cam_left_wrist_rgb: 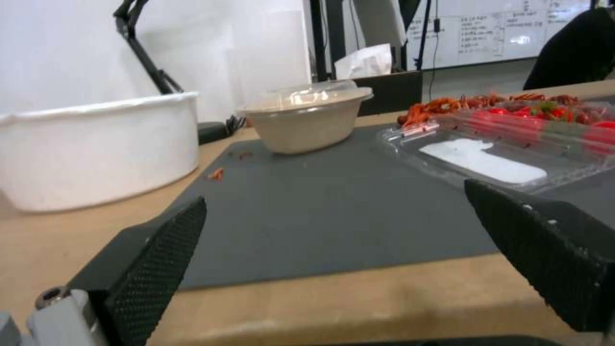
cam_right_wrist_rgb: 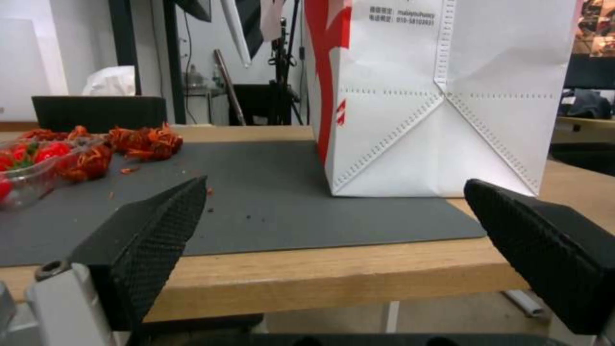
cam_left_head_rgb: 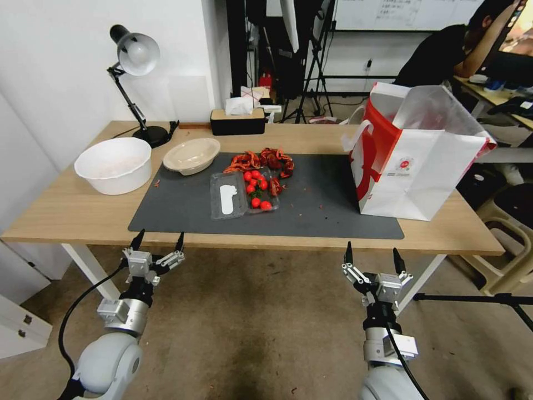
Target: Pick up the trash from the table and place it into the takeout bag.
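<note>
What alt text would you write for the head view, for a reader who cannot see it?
Two open grippers, left and right, hover before a long light-wood table with a dark grey mat. On it: an open clear plastic clamshell of cherry tomatoes, red crayfish shells, a lidded beige bowl, a white tub and a red-and-white takeout bag.

Light-wood tabletop [cam_left_head_rgb: 66, 214] on white legs, bearing a dark grey mat [cam_left_head_rgb: 322, 211]. White round tub [cam_left_head_rgb: 114, 165] near the tabletop's left edge; beige bowl [cam_left_head_rgb: 191, 155] under a clear lid. Clear plastic clamshell [cam_left_head_rgb: 227, 194] with a white label, holding bright red cherry tomatoes [cam_left_head_rgb: 256, 189] with green stems. Red-orange crayfish shells [cam_left_head_rgb: 261, 161]. White takeout bag [cam_left_head_rgb: 416, 161] with red panels and a small red logo. Black tissue box [cam_left_head_rgb: 237, 121]; black desk lamp [cam_left_head_rgb: 133, 55]. Black cross-hatched fingers [cam_left_wrist_rgb: 160, 250].
</note>
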### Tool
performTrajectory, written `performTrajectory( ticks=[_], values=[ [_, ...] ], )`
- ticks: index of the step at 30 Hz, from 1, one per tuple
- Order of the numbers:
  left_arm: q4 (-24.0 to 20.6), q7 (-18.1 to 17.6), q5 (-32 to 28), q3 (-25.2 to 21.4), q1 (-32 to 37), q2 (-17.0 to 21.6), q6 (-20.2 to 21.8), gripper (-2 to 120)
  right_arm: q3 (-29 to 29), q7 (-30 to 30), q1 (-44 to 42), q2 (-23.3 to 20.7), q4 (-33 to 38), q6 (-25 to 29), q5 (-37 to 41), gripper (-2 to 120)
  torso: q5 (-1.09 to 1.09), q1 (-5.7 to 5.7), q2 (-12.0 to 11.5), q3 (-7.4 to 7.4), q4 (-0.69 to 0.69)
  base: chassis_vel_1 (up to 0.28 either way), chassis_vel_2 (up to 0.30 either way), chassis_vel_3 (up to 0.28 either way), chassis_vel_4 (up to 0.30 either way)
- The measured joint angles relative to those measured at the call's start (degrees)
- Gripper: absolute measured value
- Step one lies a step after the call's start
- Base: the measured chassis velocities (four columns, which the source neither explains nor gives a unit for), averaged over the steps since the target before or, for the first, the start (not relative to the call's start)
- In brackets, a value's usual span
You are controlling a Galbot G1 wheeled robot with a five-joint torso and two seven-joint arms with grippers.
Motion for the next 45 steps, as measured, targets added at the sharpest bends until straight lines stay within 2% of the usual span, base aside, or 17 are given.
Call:
performTrajectory(
  ticks=[9, 12, 22, 25, 26, 28, 34, 38, 39, 42, 43, 45],
  values=[
    [1.9, 0.1, 1.0, 2.5, -5.6, 3.0, 1.7, 100, 0.1, 0.0, 0.2, 0.2, -0.4, 0.1, 0.0, 100, -0.01, 0.00, 0.0, 0.00, 0.00, 0.000, 0.000, 0.000, 0.000],
    [3.6, 0.2, 1.7, 4.1, -9.4, 4.8, 2.0, 100, 0.1, 0.0, 0.2, 0.3, -0.4, 0.1, 0.0, 100, -0.01, 0.00, 0.0, 0.00, -0.01, 0.000, 0.000, 0.000, 0.000],
    [7.6, 1.3, 2.5, 7.4, -15.0, 8.2, 2.3, 100, 0.2, 0.0, 0.3, 0.3, -0.4, 0.1, 0.0, 100, 0.00, 0.00, 0.0, 0.00, -0.02, 0.000, 0.000, 0.000, 0.000],
    [11.8, 2.3, 4.1, 9.9, -19.2, 11.0, 2.8, 100, 0.3, 0.1, 0.2, 0.3, -0.4, 0.1, 0.0, 100, -0.01, 0.00, 0.0, 0.00, 0.00, 0.000, 0.000, 0.000, 0.000],
    [11.8, 2.3, 4.1, 9.9, -19.2, 11.0, 2.8, 100, 0.3, 0.1, 0.2, 0.3, -0.4, 0.1, 0.0, 100, -0.01, 0.00, 0.0, 0.00, 0.00, 0.000, 0.000, 0.000, 0.000],
    [15.8, 4.0, 8.1, 11.3, -23.2, 12.8, 1.6, 100, 0.4, 0.1, 0.1, 0.3, -0.5, 0.1, 0.0, 100, -0.02, 0.00, 0.0, 0.00, 0.00, 0.000, 0.000, 0.000, 0.000],
    [19.9, 5.5, 11.7, 12.7, -28.0, 14.1, 0.3, 100, 0.5, 0.1, 0.1, 0.4, -0.5, 0.1, 0.0, 100, -0.02, 0.00, 0.0, 0.01, -0.01, 0.000, 0.000, 0.000, 0.000],
    [26.3, 7.7, 15.3, 15.8, -36.4, 16.6, -1.0, 100, 0.5, 0.2, 0.1, 0.5, -0.5, 0.0, -0.1, 100, 0.00, 0.01, 0.0, 0.01, -0.01, 0.000, 0.000, 0.000, 0.000],
    [26.3, 7.7, 15.3, 15.8, -36.4, 16.6, -1.0, 100, 0.5, 0.2, 0.1, 0.5, -0.5, 0.0, -0.1, 100, 0.00, 0.01, 0.0, 0.01, -0.01, 0.000, 0.000, 0.000, 0.000],
    [31.2, 10.2, 18.5, 18.8, -41.7, 17.9, -1.5, 100, 0.5, 0.2, 0.5, 0.8, -0.7, -0.2, -0.2, 100, -0.01, 0.01, 0.0, 0.01, 0.00, 0.000, 0.000, 0.000, 0.000],
    [31.2, 10.2, 18.5, 18.8, -41.7, 17.9, -1.5, 100, 0.5, 0.2, 0.5, 0.8, -0.7, -0.2, -0.2, 100, -0.01, 0.01, 0.0, 0.01, 0.00, 0.000, 0.000, 0.000, 0.000],
    [34.1, 11.1, 20.1, 21.7, -45.2, 18.5, -1.5, 100, 0.5, 0.2, 0.7, 1.0, -0.8, -0.3, -0.2, 100, -0.01, 0.01, 0.0, 0.01, 0.00, 0.000, 0.000, 0.000, 0.000]
  ],
)
